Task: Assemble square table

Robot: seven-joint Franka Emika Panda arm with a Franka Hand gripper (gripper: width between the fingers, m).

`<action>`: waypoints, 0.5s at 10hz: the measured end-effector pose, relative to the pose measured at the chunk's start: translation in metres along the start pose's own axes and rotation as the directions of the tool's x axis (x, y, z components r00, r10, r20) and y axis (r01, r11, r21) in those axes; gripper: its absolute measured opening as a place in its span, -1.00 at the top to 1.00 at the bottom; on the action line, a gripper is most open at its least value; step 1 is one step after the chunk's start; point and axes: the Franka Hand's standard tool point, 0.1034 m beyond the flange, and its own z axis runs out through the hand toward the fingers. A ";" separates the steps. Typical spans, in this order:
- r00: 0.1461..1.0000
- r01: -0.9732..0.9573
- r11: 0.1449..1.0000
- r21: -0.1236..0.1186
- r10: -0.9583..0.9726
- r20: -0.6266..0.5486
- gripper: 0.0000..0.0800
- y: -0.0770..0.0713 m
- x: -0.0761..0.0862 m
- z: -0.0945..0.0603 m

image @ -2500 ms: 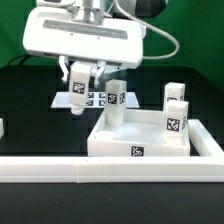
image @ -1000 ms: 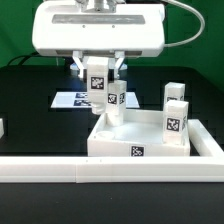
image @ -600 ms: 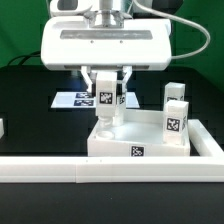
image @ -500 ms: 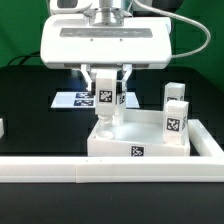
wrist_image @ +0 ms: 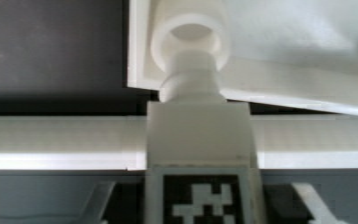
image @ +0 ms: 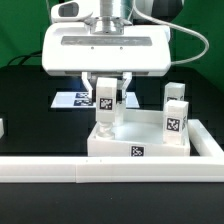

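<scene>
My own wide white housing hides much of the black table behind me in the exterior view, and the held leg and my fingers hide the middle of the marker board [image: 72,100], of which the left part and the right end show, with two tags readable. My gripper [image: 106,100] is clamped on one leg [image: 105,105], its fingers pressing the sides of the tagged block; in the wrist view the fingers are only dark blurs at the edge of the picture, beside the tag. The held leg stands upright with its lower end over the near corner socket [wrist_image: 192,38] of the square table [image: 140,140], but whether it touches the socket I cannot tell. The table lies flat, rim up, just behind the long white rail [image: 60,168], toward the exterior view's right. Counting legs: one in my grip, one partly hidden just behind it [image: 120,96], and two more standing at the table's two right corners [image: 176,112], so four. One small white piece [image: 2,127] is cut off at the left edge.
</scene>
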 end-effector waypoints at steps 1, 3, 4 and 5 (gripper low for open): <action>1.000 0.001 1.000 -0.002 -0.001 0.003 0.29 0.002 -0.001 0.003; 1.000 -0.001 1.000 -0.003 0.001 0.009 0.29 0.003 -0.004 0.005; 1.000 0.002 1.000 0.000 -0.002 0.014 0.29 0.000 -0.007 0.006; 1.000 0.004 1.000 0.001 -0.004 0.016 0.29 -0.001 -0.008 0.007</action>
